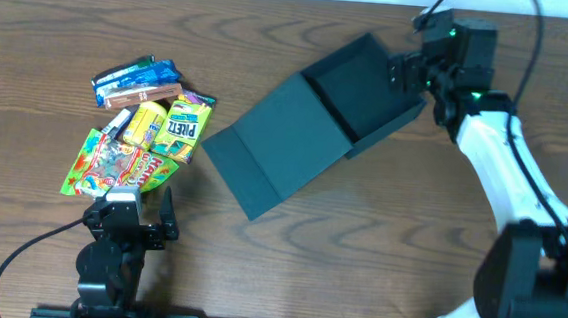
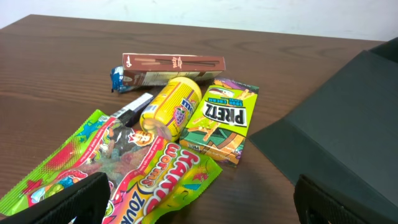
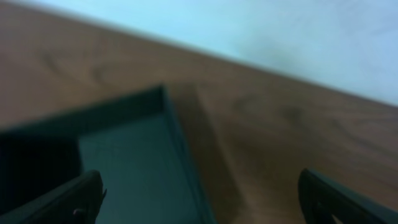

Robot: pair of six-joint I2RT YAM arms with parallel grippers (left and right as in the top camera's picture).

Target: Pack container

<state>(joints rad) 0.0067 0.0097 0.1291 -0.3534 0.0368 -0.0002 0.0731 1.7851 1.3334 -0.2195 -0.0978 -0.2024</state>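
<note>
hard to see: right wrist view blurring, container (image 1: 311, 131) getting cropped
container: lying open diagonally, lid end pointing toward snacks (image 1: 144, 129)
left hand (image 1: 135, 207), right hand (image 1: 410, 78): gaping wide, holding nothing

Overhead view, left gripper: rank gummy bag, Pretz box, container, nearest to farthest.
1. gummy bag, just ahead of the left gripper.
2. Pretz box, beyond it, on the pile's far right edge.
3. container, lying open at the table's centre.

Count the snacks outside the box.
6, in one pile: blue packet, brown box farthest; yellow pouch, green box, black-white bar middle; one gummy bag nearest the left gripper. Others possibly hidden.
</note>
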